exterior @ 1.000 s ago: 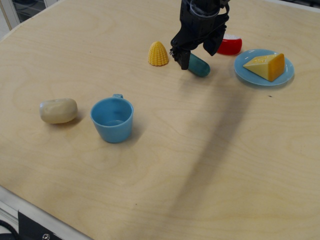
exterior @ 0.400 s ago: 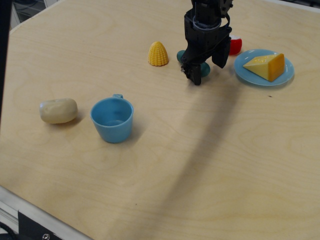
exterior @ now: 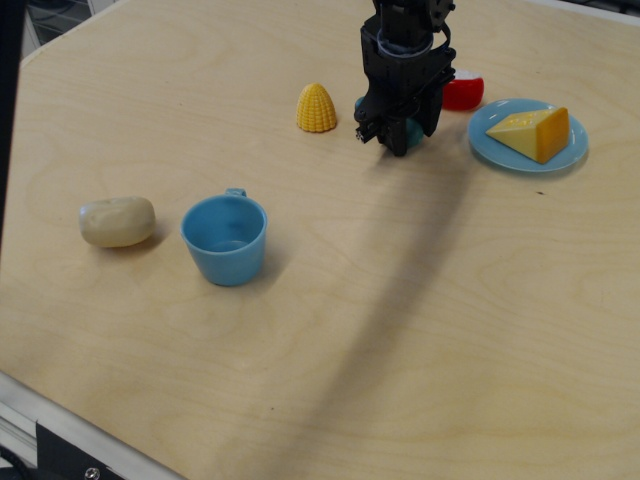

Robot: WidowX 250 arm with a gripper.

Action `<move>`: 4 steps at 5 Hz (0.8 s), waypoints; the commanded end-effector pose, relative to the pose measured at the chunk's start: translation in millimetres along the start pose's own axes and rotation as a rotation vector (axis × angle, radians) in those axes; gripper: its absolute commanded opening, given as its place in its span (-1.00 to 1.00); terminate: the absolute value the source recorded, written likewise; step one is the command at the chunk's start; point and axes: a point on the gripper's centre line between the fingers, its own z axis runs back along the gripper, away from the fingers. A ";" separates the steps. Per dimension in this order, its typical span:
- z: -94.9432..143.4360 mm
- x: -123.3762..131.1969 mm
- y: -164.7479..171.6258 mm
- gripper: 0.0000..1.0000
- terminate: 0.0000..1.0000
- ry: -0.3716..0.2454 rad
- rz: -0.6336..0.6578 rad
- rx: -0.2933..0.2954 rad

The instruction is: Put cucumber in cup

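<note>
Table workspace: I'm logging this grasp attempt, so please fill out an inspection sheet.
Surface: pale wooden table, bare grain.
Job's things: cucumber mostly hidden behind the gripper; light blue cup upright, empty.
Clutter: yellow corn; beige potato; red object; cheese wedge on blue plate.
Grippers: gripper down at the cucumber; jaw state unclear.
Cables: nothing seen.
Surroundings: metal table edge.

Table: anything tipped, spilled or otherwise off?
Nothing stands out. The cup is upright and looks empty, the corn stands on its base, and the cheese sits on the plate. The cucumber is mostly hidden behind the gripper.
</note>
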 end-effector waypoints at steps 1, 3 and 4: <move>58.2 -21.0 14.3 -1.00 -1.00 0.032 -0.104 -0.092; 113.5 -77.3 42.9 -1.00 -1.00 0.067 -0.192 -0.078; 126.3 -104.7 72.2 -1.00 -1.00 0.112 -0.237 -0.051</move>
